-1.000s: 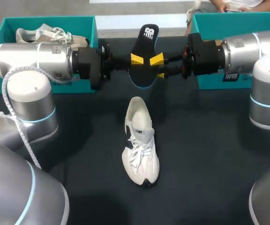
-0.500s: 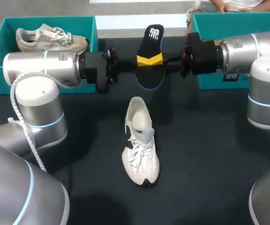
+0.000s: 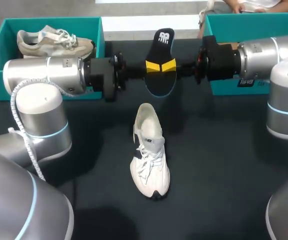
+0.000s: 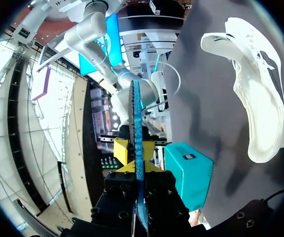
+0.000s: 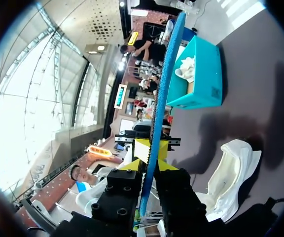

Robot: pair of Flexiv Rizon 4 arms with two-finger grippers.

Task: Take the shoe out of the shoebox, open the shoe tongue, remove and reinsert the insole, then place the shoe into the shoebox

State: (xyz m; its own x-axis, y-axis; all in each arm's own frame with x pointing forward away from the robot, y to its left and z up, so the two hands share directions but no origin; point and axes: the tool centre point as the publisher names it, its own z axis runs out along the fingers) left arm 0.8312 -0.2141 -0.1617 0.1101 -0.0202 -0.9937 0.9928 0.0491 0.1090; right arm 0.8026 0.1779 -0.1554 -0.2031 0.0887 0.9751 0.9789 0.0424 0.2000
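1. Left gripper (image 3: 153, 65): fingers clamped on black, blue-edged foam insole (image 3: 162, 42).
2. Right gripper (image 3: 168, 65): clamped on the same insole, opposite edge.
3. White lace-up shoe (image 3: 149, 160): upright on dark table (image 3: 224, 150), near but apart from both grippers.

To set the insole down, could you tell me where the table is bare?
Bare black tabletop flanks the white laced shoe. Crowded between left teal shoebox and right teal shoebox, where left pincer and right pincer grip the black insole.
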